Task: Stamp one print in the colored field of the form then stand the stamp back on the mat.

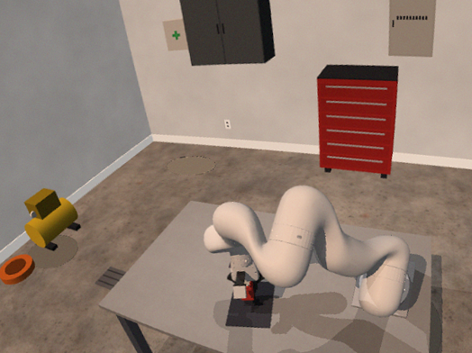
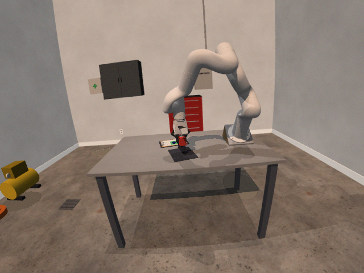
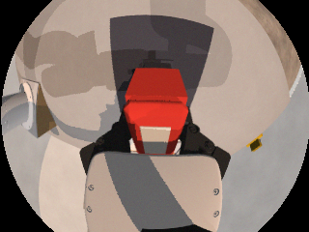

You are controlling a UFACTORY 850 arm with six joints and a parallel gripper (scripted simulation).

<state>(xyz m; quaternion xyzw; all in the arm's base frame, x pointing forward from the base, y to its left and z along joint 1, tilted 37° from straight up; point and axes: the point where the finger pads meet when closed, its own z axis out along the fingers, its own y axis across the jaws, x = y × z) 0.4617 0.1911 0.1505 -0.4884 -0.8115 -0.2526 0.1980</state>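
Gripper clamps the red stamp over the dark mat.
Rigid, light, spring-loaded: hold its flat sides, at 3 and 9 o'clock.

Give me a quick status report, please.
Hand shut on red boxy stamp. Stamp over dark rectangular mat; contact unclear. Nothing in the way.

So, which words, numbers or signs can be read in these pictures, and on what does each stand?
"+", a green cross: on the beige wall plate beside the dark cabinet.
Black marks on the beige wall panel: too small to read.
Print on the form: too blurred to read.
No other text.
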